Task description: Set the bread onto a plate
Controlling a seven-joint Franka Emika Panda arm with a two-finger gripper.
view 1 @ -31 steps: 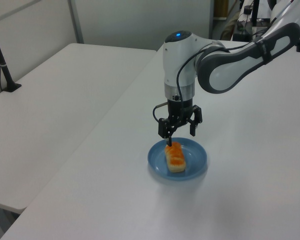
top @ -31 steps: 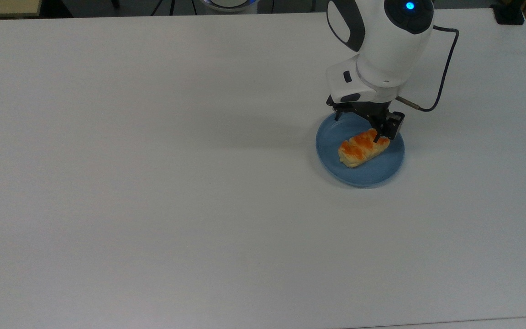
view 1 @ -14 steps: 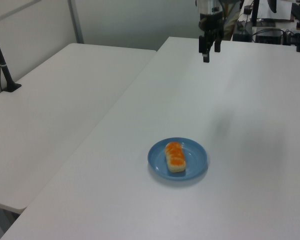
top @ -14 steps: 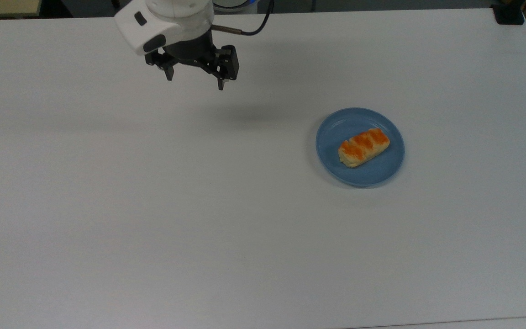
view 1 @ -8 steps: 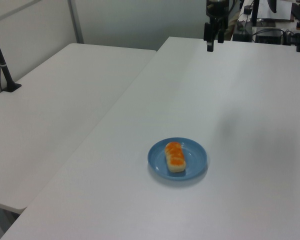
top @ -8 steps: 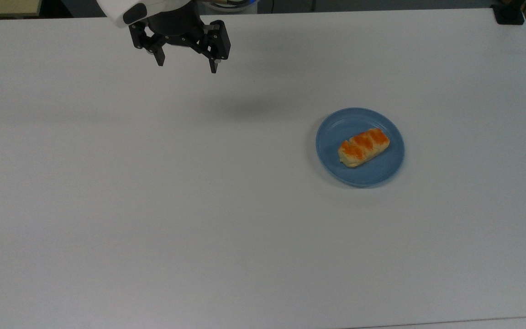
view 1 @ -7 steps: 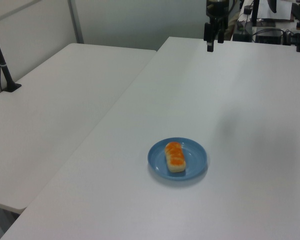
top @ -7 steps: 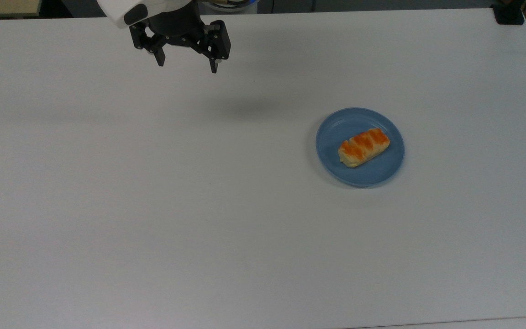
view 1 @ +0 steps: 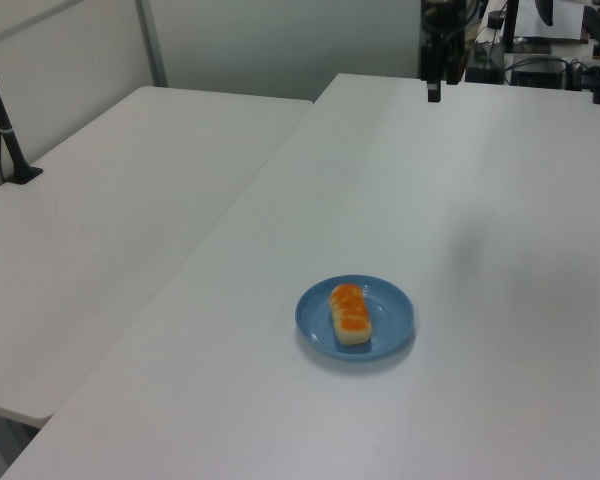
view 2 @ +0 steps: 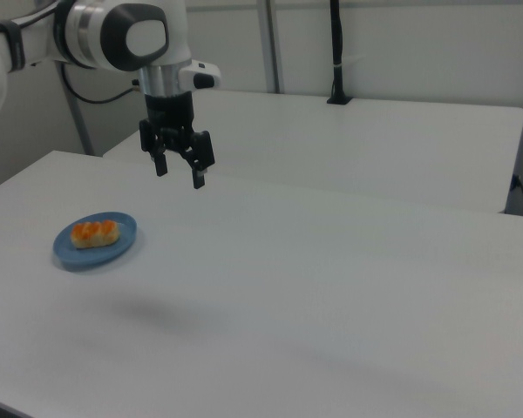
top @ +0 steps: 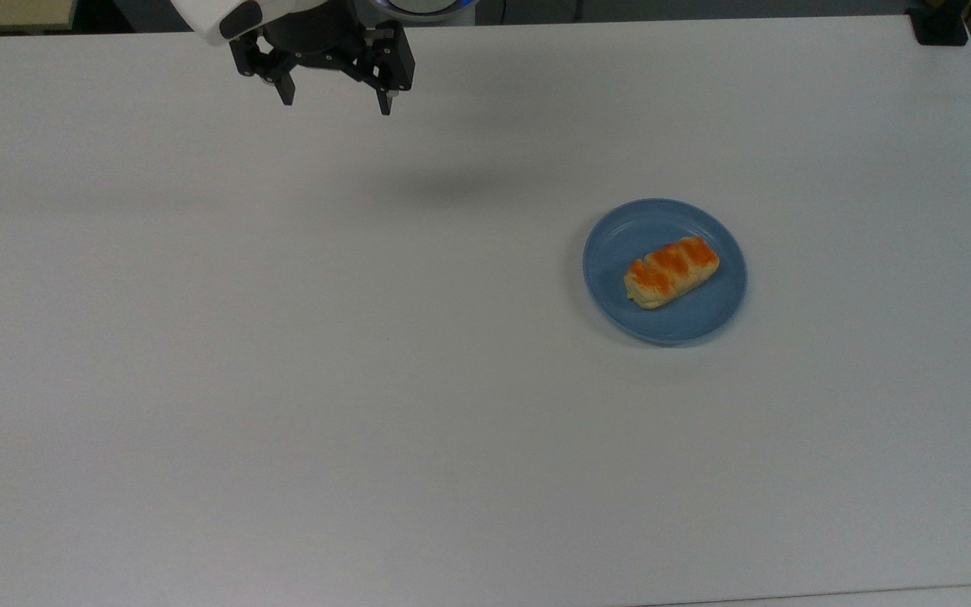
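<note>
The bread (top: 671,271) (view 1: 350,312) (view 2: 95,232), pale tan with orange-brown glazed bumps, lies on the light-blue plate (top: 696,316) (view 1: 390,318) (view 2: 113,248) on the white table. My gripper (top: 336,105) (view 2: 179,177) hangs open and empty high above the table, far from the plate, near the top view's upper left edge. In the left view the gripper (view 1: 435,92) is at the table's far end. In the right view it hovers to the right of the plate and above it.
A second white table (view 1: 110,200) (view 2: 375,139) stands beside this one. A black post (view 1: 5,130) (view 2: 336,52) is clamped to it. Equipment and cables (view 1: 550,60) sit at the far end in the left view.
The gripper moved away from the bread on the plate, rose and swung far to the top view's upper left, staying open. Bread and plate have not moved.
</note>
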